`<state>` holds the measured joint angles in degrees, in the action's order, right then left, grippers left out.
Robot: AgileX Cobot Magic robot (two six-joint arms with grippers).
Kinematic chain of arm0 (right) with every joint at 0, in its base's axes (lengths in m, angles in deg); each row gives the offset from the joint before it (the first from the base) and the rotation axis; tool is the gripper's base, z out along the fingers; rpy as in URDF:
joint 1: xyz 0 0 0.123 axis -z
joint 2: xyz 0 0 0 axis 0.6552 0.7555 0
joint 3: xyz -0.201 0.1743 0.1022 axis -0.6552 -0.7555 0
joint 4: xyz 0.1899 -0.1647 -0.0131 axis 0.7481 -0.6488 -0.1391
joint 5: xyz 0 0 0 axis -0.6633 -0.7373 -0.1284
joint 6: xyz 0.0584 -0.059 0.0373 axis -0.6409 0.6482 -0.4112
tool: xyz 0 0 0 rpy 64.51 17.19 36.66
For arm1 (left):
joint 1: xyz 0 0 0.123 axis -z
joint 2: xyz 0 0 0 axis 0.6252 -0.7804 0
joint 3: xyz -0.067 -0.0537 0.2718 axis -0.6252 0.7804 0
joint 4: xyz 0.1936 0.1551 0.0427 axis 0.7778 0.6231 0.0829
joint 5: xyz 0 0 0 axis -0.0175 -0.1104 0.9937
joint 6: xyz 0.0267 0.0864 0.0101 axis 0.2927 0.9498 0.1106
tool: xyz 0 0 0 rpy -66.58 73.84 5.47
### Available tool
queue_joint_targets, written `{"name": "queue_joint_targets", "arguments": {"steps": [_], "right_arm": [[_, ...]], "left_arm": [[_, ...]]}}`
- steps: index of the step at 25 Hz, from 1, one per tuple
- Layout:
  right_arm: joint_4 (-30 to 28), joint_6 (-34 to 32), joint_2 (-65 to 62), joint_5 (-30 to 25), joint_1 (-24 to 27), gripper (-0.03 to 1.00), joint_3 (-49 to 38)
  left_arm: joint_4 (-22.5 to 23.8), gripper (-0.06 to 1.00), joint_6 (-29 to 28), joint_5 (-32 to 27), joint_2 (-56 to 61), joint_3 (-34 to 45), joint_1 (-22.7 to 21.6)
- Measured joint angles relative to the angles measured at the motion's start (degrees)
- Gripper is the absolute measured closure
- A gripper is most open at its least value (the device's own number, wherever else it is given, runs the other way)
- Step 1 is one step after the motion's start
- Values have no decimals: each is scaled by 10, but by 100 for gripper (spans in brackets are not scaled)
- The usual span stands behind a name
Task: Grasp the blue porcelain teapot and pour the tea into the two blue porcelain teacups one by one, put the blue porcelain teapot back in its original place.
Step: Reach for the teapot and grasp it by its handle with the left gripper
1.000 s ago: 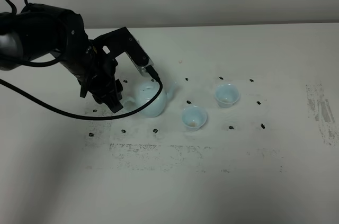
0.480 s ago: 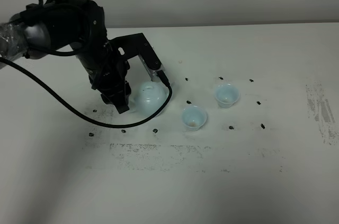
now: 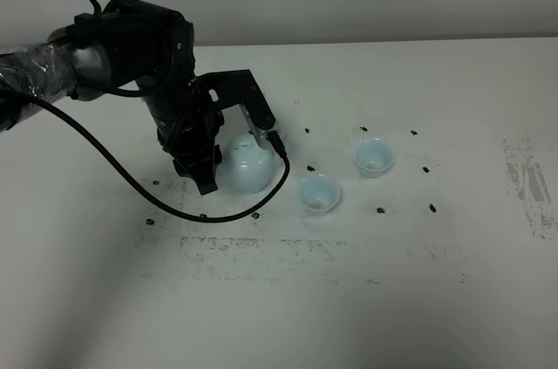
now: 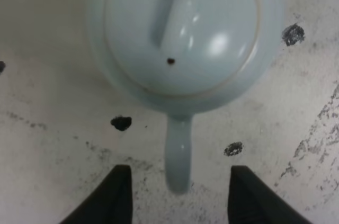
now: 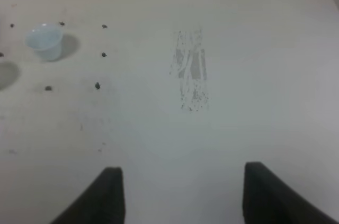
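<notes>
The pale blue porcelain teapot (image 3: 246, 165) stands on the white table (image 3: 366, 299), left of centre. In the left wrist view its lidded body (image 4: 183, 33) fills the upper middle of the picture and its handle (image 4: 177, 155) points toward me. My left gripper (image 3: 207, 179) sits against the pot's left side. It (image 4: 180, 173) is open, one finger on each side of the handle with a gap on both sides. The two blue teacups (image 3: 319, 194) (image 3: 373, 156) stand to the right of the pot. My right gripper (image 5: 183, 170) hangs open over bare table, with one cup (image 5: 45, 41) far from it.
Small black marks (image 3: 381, 209) dot the table around the pot and cups. A grey scuffed patch (image 3: 527, 181) lies at the right, and a wider smudged band (image 3: 261, 251) in front of the pot. The left arm's black cable (image 3: 253, 210) loops low past the pot's front.
The left arm has swung right and turned its wrist, bringing its fingers to either side of the teapot's handle. The cups have not moved.
</notes>
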<state>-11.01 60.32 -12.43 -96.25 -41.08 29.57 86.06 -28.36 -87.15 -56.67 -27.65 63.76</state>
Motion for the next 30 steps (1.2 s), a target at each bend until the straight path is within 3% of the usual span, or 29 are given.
{"name": "queue_joint_targets", "arguments": {"steps": [30], "right_arm": [[0,0,0,0,0,49,0]], "left_arm": [[0,55,2,40,-24,-2,1]]}}
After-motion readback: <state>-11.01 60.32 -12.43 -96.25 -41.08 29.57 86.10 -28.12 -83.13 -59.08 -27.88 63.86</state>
